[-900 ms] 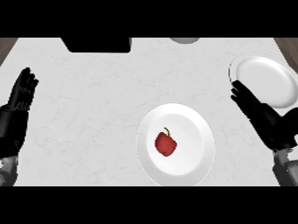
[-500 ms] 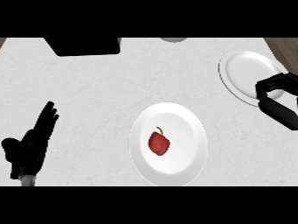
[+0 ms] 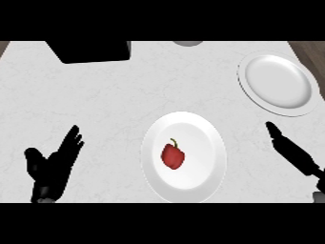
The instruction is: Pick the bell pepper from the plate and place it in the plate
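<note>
- The bell pepper (image 3: 172, 155) lies on the near plate (image 3: 200, 138), stem pointing away from the robot.
- The right hand (image 3: 299, 155), fingers straight and holding nothing, is slightly nearer.
- The left hand (image 3: 52, 164) rests open at lower left.
- The far plate (image 3: 277, 83) lies well apart.

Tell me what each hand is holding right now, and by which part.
Nothing is held. The left hand and right hand are both open, fingers straight, apart from the pepper, which lies untouched on the near plate.
</note>
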You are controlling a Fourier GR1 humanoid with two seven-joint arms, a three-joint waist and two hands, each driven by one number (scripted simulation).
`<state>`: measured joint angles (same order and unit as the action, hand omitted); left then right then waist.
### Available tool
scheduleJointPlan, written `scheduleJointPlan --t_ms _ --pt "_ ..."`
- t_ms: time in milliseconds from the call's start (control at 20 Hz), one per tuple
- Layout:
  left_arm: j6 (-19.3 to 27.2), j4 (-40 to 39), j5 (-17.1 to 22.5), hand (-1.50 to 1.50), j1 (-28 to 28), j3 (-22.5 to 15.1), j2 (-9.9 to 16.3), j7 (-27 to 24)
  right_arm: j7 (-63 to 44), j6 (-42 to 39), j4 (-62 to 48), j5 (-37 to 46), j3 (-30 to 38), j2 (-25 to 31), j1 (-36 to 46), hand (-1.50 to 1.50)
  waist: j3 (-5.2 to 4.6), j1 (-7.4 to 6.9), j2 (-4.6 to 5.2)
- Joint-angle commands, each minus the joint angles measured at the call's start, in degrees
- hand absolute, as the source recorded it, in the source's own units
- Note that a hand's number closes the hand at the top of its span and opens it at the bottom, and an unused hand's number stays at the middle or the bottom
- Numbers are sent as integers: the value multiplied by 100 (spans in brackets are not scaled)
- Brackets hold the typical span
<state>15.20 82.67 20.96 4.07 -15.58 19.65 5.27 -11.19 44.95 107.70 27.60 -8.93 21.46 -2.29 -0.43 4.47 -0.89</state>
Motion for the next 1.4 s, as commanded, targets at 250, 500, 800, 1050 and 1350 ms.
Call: scheduleJointPlan --t_ms 250,500,800,1050,1350 --pt "-77 22 10 0 -276 -104 -94 301 -1675 -891 895 2728 -1263 -560 -1716 -150 -12 -223 71" --pt "-83 -60 -17 0 -467 -47 -33 446 -2970 -2364 1305 3897 -1864 -831 -1851 -150 -6 -352 89" --pt "-62 -14 -117 0 -470 -272 -264 468 -4743 -4068 1123 5525 -2791 -2103 -965 -150 10 -519 95" --pt "-307 -170 -83 0 -687 -49 -114 512 -6308 -4129 -45 5474 -3290 -2133 522 -150 36 -542 105" --pt "-148 -278 -274 0 -493 -206 -447 279 -6901 -4264 -685 4843 -3197 -2141 1144 -150 39 -549 110"
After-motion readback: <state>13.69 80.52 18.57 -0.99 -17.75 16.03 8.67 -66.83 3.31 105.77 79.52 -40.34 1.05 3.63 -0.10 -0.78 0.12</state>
